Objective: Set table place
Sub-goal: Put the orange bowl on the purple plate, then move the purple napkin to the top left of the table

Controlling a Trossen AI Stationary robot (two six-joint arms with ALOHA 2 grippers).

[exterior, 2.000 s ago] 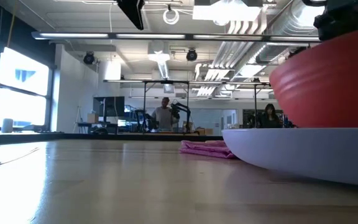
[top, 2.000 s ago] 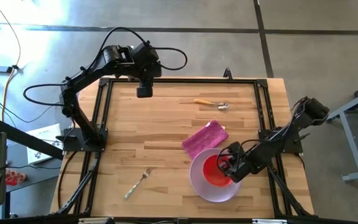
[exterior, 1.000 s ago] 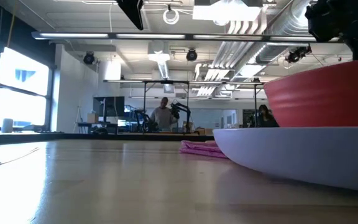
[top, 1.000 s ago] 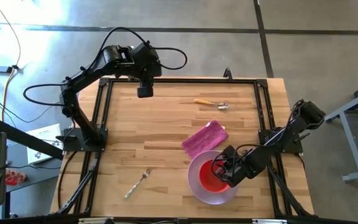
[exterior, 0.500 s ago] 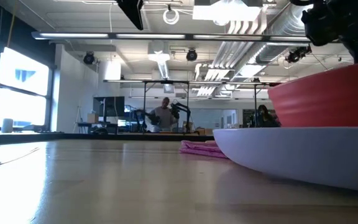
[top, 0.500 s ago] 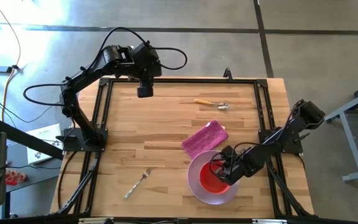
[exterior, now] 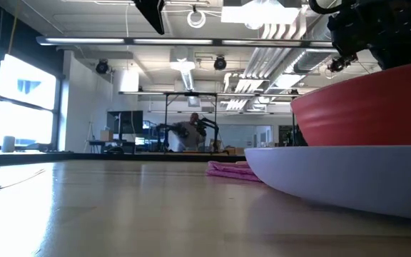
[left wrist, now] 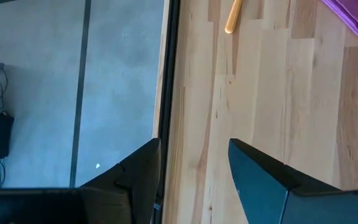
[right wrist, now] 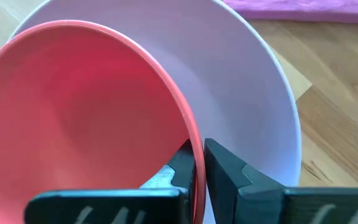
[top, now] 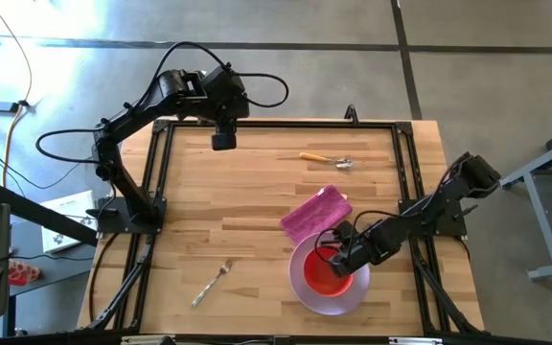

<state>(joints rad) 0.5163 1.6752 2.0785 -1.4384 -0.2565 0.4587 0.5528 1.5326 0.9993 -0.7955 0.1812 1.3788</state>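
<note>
The small red plastic bowl (right wrist: 86, 118) is sitting inside the wide lavender round plate (right wrist: 253, 93); my right gripper (right wrist: 196, 163) is pinching its near rim, fingers nearly closed, while my left gripper (left wrist: 194, 163) is hanging open far across the table

The table (top: 257, 192) is pale jointed wood with a soft sheen, the napkin (top: 314, 213) soft matt cloth, and the bowl (right wrist: 73, 118) and plate (right wrist: 253, 87) smooth, faintly glossy.

Grey concrete floor (top: 487, 77) surrounds the workspace; windows (exterior: 20, 93) glow at left, ducts (exterior: 291, 39) and ceiling lights (exterior: 184, 75) overhead.
</note>
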